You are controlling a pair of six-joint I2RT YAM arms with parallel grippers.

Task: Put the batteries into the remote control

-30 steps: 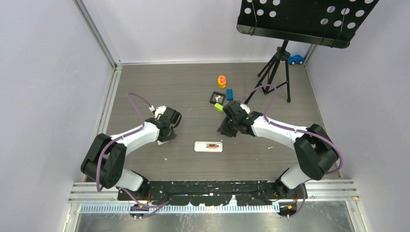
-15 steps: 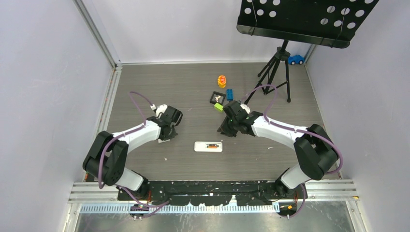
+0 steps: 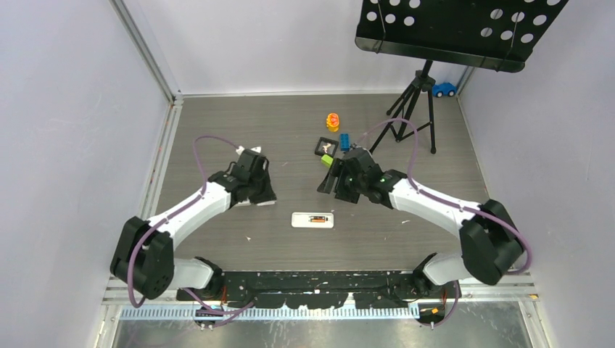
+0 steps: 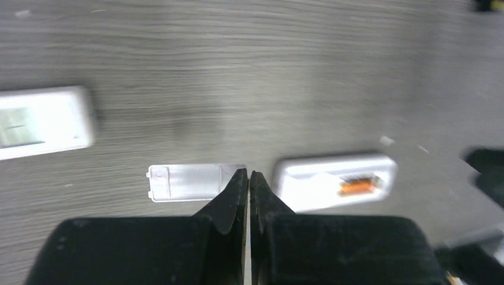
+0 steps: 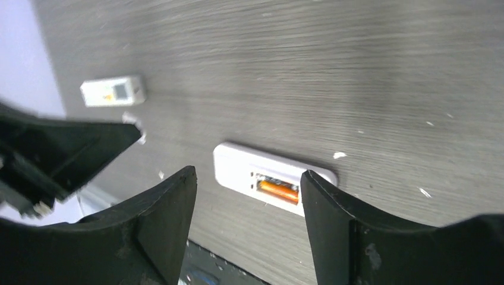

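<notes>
The white remote control (image 3: 312, 220) lies back up near the table's front, its recess uncovered. An orange battery (image 5: 278, 190) and a darker one (image 5: 274, 180) lie in the recess. In the left wrist view the remote control (image 4: 315, 184) is blurred, with the orange battery (image 4: 356, 186) showing. My left gripper (image 4: 248, 176) is shut on the end of a flat white battery cover (image 4: 187, 182), held above the table. My right gripper (image 5: 248, 175) hangs open above the remote control (image 5: 238, 169), holding nothing. From above, the left gripper (image 3: 262, 197) is left of the remote and the right gripper (image 3: 328, 181) behind it.
A second small white device with a display (image 5: 113, 91) lies farther off, also seen in the left wrist view as a white device (image 4: 41, 122). Small toys (image 3: 332, 122), a blue block (image 3: 345, 141) and a black tripod stand (image 3: 415, 109) stand at the back.
My right gripper has opened wide and moved up. My left arm has stretched out toward the right, and its gripper has closed.
</notes>
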